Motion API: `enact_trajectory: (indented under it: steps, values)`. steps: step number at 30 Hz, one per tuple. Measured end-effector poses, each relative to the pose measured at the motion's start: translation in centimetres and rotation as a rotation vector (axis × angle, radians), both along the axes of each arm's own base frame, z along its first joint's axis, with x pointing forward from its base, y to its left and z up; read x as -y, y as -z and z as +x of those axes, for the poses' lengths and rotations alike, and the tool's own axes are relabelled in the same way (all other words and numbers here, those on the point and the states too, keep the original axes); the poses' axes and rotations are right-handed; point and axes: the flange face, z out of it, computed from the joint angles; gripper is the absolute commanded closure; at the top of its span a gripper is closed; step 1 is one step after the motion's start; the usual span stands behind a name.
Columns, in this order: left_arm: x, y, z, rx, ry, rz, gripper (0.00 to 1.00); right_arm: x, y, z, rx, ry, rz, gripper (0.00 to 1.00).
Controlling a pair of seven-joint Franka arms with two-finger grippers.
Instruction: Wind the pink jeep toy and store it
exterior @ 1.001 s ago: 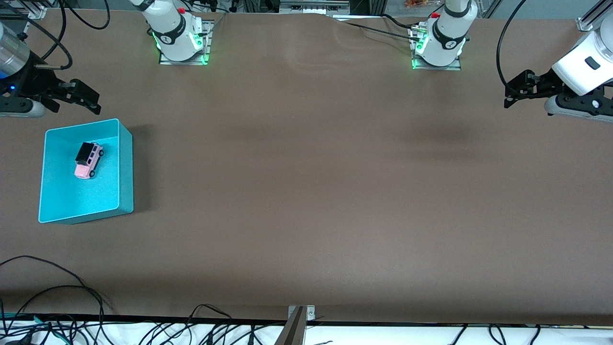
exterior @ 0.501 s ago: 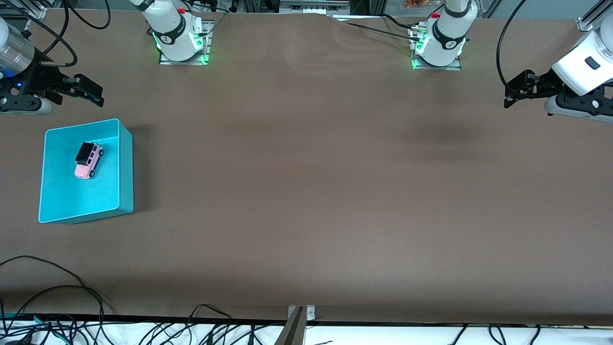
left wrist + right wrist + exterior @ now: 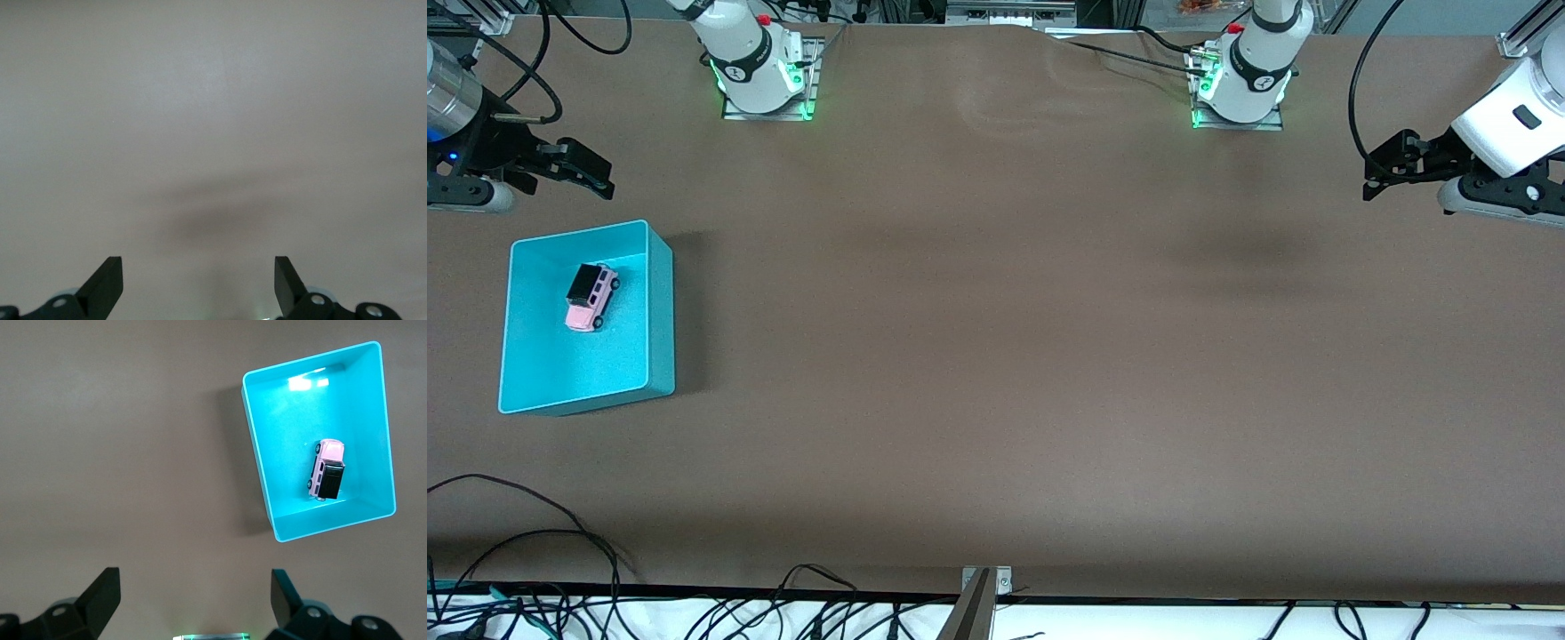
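The pink jeep toy (image 3: 591, 298) (image 3: 325, 471) stands on its wheels inside the turquoise bin (image 3: 661, 311) (image 3: 265, 487) at the right arm's end of the table. Its black rear roof points toward the robots' bases. My right gripper (image 3: 600, 176) (image 3: 193, 587) hangs open and empty over the brown table, just off the bin's edge on the bases' side, and touches nothing. My left gripper (image 3: 1371, 176) (image 3: 199, 273) waits open and empty over bare table at the left arm's end.
The two arm bases (image 3: 760, 80) (image 3: 1240, 84) stand along the table's edge farthest from the front camera. Loose black cables (image 3: 534, 551) lie along the edge nearest that camera. A metal bracket (image 3: 983, 591) sits at the middle of that edge.
My right gripper has drawn a little away from the bin, toward the bases' side of the table. The jeep, the bin and the left arm have not moved.
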Motion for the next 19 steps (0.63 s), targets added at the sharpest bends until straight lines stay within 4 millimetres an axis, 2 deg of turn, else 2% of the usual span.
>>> enact_trajectory:
  steps: [12,19]
  values:
    - [0.0,0.0,0.0,0.0,0.0,0.0,0.0,-0.14,-1.04,0.64,0.01,-0.031,0.005,0.0]
    - [0.0,0.0,0.0,0.0,0.0,0.0,0.0,-0.22,-0.99,0.57,-0.001,-0.032,0.005,0.0]
